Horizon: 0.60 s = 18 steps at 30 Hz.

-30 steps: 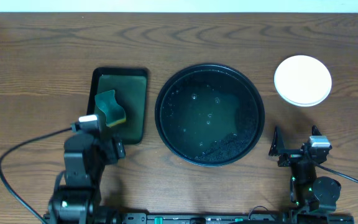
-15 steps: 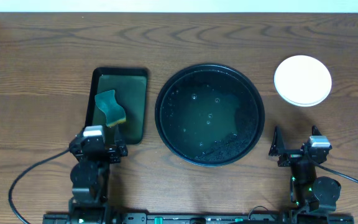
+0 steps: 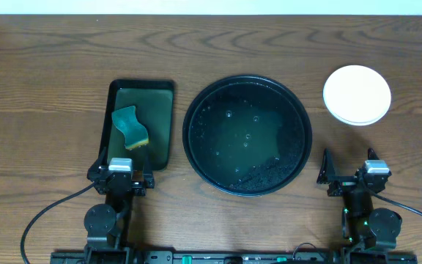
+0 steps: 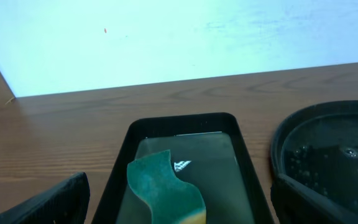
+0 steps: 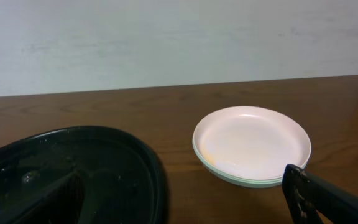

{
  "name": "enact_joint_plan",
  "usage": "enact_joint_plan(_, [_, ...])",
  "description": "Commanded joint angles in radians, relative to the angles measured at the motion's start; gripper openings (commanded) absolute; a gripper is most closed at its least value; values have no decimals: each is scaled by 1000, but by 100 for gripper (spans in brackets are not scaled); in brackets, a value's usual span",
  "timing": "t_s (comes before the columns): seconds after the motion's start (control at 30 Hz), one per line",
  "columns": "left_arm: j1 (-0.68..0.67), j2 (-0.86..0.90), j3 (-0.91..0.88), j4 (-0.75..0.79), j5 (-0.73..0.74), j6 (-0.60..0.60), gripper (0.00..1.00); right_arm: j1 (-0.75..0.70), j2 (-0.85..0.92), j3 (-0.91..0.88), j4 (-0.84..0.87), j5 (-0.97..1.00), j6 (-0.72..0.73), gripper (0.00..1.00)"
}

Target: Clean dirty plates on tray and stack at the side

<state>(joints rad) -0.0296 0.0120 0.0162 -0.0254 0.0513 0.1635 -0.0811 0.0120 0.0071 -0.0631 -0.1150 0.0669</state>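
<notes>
Wooden table carries stacked plates beyond the wide-spread, empty right hand; left hand likewise wide.

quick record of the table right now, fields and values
tray: round, black, wet, no plate on it
plates: stacked right of tray, white on top, mint rims beneath
sponge: green, in small rectangular tray, left of round tray
left end effector: open, at small tray's near edge
right end effector: open, holding nothing, below plates
</notes>
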Motion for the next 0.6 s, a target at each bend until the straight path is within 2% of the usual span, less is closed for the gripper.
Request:
enact_joint_plan(0.0, [3,-11,-13,-42,16,15,93,-11,-6,-2,-3,4,-12,99])
enact_joint_plan(0.13, [3,-11,-13,-45,-14,3,93,-11,-6,-2,-3,4,-12,99])
enact_joint_plan(0.27, [3,-11,-13,-44,-135,-178,93,-11,-6,-2,-3,4,-12,99])
enact_joint_plan(0.57, [3,-11,-13,-45,-138,-179,93,-11,-6,-2,-3,4,-12,99])
